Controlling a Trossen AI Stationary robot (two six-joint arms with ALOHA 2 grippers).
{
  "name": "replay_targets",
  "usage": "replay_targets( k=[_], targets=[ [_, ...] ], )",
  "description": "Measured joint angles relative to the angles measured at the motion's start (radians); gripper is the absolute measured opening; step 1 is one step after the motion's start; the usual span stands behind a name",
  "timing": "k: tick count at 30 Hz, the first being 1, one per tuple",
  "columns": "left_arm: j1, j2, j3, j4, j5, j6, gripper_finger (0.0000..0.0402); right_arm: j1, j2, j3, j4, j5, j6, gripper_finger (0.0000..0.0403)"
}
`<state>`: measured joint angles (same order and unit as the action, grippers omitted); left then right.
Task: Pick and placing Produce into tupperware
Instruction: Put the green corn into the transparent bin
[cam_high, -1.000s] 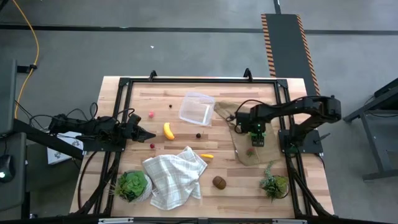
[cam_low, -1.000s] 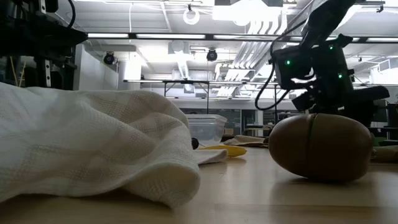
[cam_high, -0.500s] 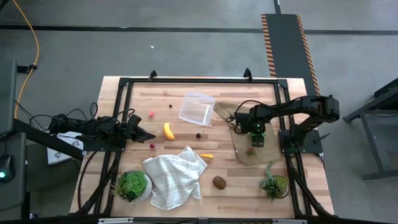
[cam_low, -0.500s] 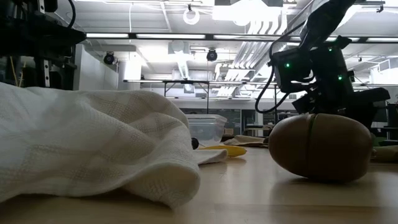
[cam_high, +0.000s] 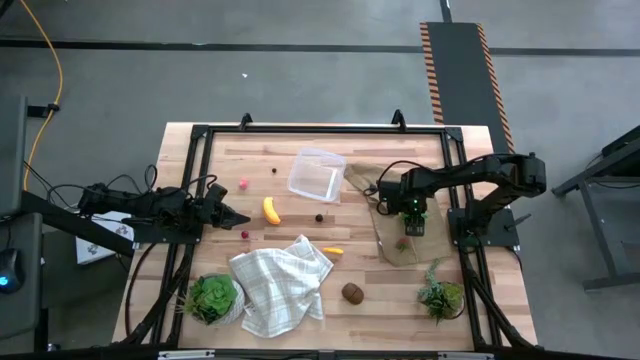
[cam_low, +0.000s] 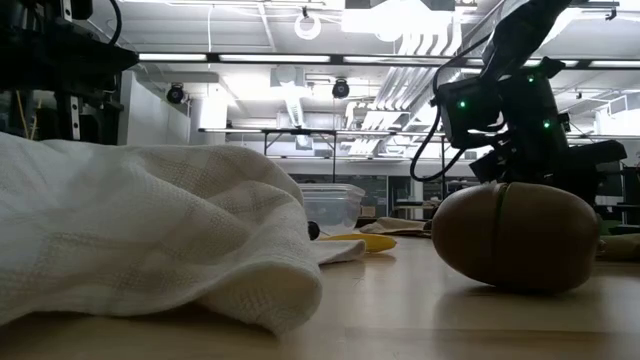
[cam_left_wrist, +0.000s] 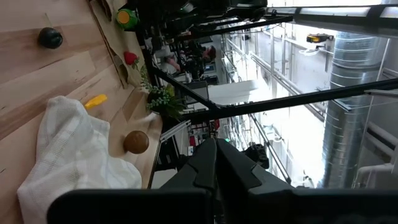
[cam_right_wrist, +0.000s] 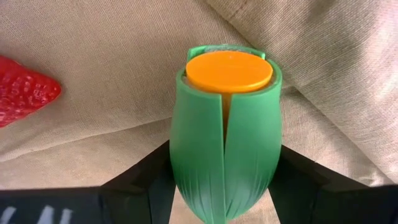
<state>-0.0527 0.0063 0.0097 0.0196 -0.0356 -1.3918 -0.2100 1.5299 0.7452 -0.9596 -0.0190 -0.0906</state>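
While your right hand (cam_right_wrist: 224, 186) brackets the green piece (cam_right_wrist: 225, 134) on the tan cloth (cam_right_wrist: 112, 74), fingers half-closed, contact unclear | tupperware (cam_high: 316, 173) lies up-left | left hand (cam_high: 232, 214) shut, idle.

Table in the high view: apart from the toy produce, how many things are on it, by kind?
Cloths, white checked cloth and tan cloth: 2
Leafy green potted plants: 2
Clear square plastic container: 1
Total: 5
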Motion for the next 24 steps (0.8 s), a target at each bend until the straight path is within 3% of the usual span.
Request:
replay_targets(
  k=[8, 24],
  targets=[
    [0.0, 0.0, 0.0, 0.0, 0.001, 0.0, 0.0001, 0.001, 0.0, 0.057, -0.001, -0.017, 0.019, 0.0193],
    [0.0, 0.0, 0.0, 0.0, 0.0, 0.0, 0.0001, 0.001, 0.0, 0.411, 0.008, -0.057, 0.067, 0.0193]
  ],
)
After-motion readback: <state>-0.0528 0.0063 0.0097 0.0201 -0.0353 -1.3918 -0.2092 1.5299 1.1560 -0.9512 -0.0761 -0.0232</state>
